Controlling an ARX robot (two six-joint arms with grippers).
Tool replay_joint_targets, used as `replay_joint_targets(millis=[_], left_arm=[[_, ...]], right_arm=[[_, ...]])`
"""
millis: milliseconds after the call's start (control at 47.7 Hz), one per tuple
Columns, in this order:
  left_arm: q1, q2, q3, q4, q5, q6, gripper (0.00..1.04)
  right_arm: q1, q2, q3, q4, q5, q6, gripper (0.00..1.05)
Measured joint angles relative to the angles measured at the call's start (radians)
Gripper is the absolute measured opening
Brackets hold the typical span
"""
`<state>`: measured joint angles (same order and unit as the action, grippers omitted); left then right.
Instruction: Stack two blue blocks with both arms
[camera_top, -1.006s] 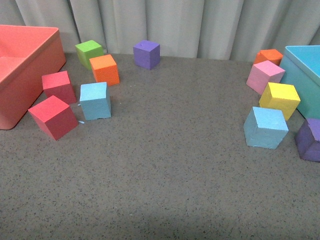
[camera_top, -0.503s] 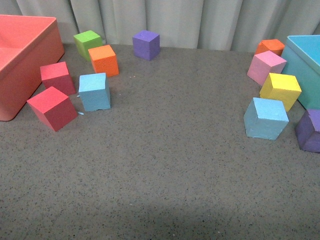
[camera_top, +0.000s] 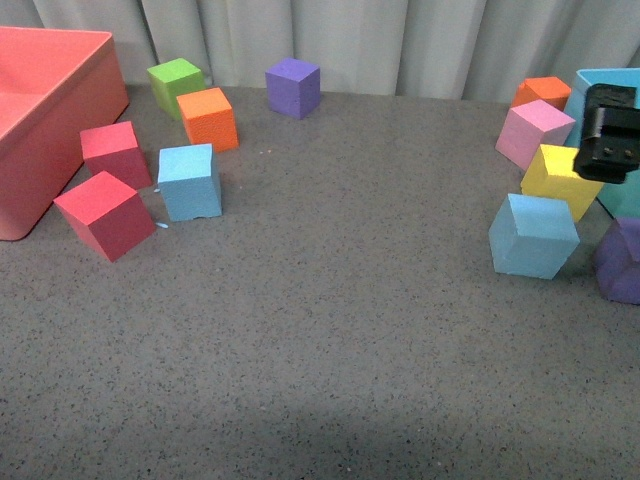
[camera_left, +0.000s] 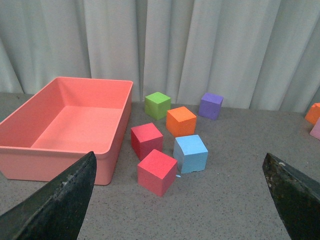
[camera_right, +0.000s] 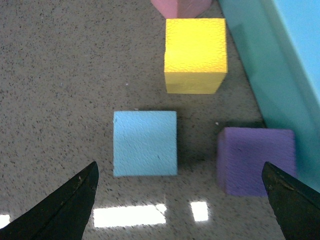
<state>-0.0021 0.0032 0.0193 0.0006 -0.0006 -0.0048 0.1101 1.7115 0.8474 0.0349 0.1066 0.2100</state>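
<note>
One blue block (camera_top: 190, 180) stands at the left of the table beside two red cubes; the left wrist view shows this blue block (camera_left: 190, 153) far ahead of my open left gripper (camera_left: 179, 180). The other blue block (camera_top: 533, 236) sits at the right, in front of a yellow cube (camera_top: 556, 180). My right arm (camera_top: 607, 135) hangs over the yellow cube at the right edge. In the right wrist view my open right gripper (camera_right: 179, 167) is above the table with this blue block (camera_right: 145, 143) just ahead, nearer one finger. Both grippers hold nothing.
A coral bin (camera_top: 40, 150) stands far left, a teal bin (camera_top: 625, 195) far right. Around the left block are red cubes (camera_top: 103, 213), an orange cube (camera_top: 208, 118) and a green cube (camera_top: 176, 84). A purple cube (camera_right: 256, 159) lies close beside the right block; a pink cube (camera_top: 535, 131) sits behind.
My right arm has come into the front view at the right edge, above the yellow cube. The blocks stay where they were.
</note>
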Motion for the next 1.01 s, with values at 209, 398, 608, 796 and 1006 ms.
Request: replay_joint_targets(millis=[209, 398, 608, 796, 1006], left_arm=[[0.0, 0.0, 0.0, 0.0, 0.0, 0.0, 0.98], [0.0, 0.0, 0.0, 0.0, 0.0, 0.0, 0.98], [0.0, 0.0, 0.0, 0.0, 0.0, 0.0, 0.98], [0.0, 0.0, 0.0, 0.0, 0.0, 0.0, 0.98], [0.0, 0.0, 0.0, 0.0, 0.0, 0.0, 0.98]], right_arm=[[0.022, 0.167, 0.154, -0.118, -0.034, 0.076, 0.95], [0.037, 0.266, 0.223, -0.198, -0.022, 0.1, 0.95], [0.042, 0.372, 0.311, -0.241, -0.018, 0.099, 0.95], [0.041, 0.465, 0.403, -0.281, -0.024, 0.083, 0.94], [0.039, 0.509, 0.453, -0.33, -0.018, 0.08, 0.58]])
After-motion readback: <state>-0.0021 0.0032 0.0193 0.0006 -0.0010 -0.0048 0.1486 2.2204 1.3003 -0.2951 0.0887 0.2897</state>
